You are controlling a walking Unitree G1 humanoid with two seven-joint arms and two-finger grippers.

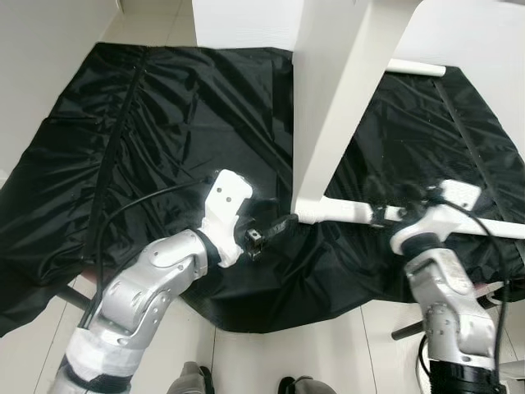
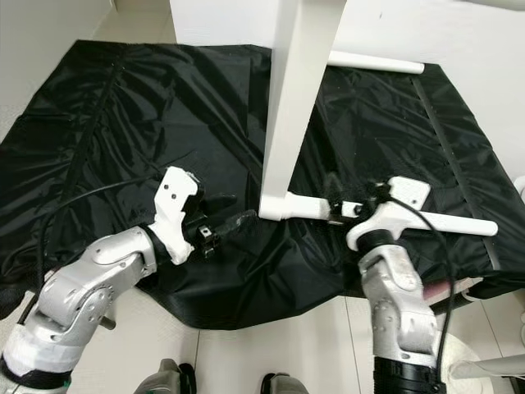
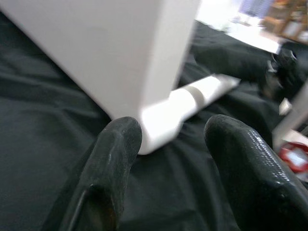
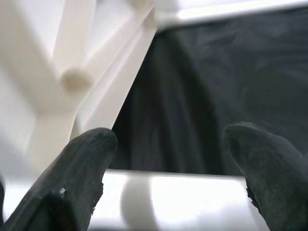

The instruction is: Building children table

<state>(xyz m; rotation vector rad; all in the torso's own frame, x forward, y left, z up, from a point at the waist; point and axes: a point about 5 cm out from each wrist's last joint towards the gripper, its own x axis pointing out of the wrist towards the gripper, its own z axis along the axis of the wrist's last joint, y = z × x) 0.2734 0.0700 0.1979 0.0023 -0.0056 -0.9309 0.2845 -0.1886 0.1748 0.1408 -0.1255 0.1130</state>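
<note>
Both silver arms fill the near edge of the left eye view, reaching forward over a black sheet (image 1: 164, 107) spread over a table top above the pale floor (image 1: 328, 345). Left gripper (image 1: 275, 228) sits low just off the corner where a tall white panel (image 1: 328, 98) of the children's table stands on edge and meets a white leg (image 1: 344, 212) lying along the sheet; its fingers are spread, holding nothing, tips near but apart from that corner. Right gripper (image 1: 385, 215) is at the same leg, further along it, fingers spread apart along the tube; contact cannot be judged here. A second white leg (image 1: 414, 67) lies at the far side of the sheet, behind the panel. Right eye view: same layout, panel (image 2: 291, 98) upright, leg (image 2: 308, 207) running toward the robot's right, left gripper (image 2: 234, 220) pointing at the joint, right gripper (image 2: 340, 207) over the leg. Left wrist view: two black fingers (image 3: 115, 159) wide apart, the panel's bottom corner (image 3: 120, 57) and the leg's end (image 3: 168, 115) between and just beyond them, black sheet underneath. Right wrist view: fingers (image 4: 82, 168) spread wide, the white leg (image 4: 168, 202) lying across close to them, blurred; white table frame pieces (image 4: 72, 72) with a round peg end beyond, dark sheet behind.
</note>
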